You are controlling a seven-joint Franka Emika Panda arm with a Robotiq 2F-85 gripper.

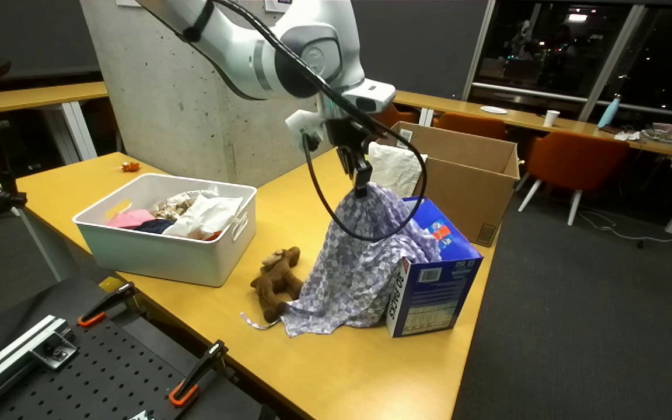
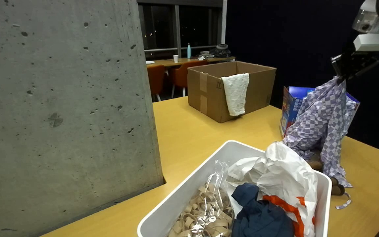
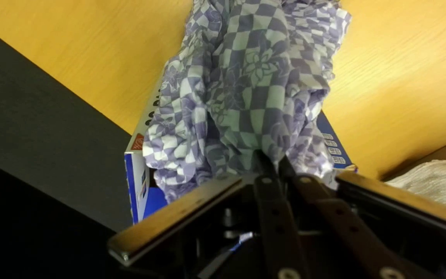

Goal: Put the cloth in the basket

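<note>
Jaws pinched together on the checkered cloth, folds draped over the blue box, hem on the worktop, white basket apart.

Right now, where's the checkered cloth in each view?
In an exterior view: checkered cloth just right of centre, held by the gripper.
In an exterior view: checkered cloth at right, mid-height.
Wrist view: checkered cloth in upper middle.
Shared landmark: blue box, partly covered by it in all three.
</note>
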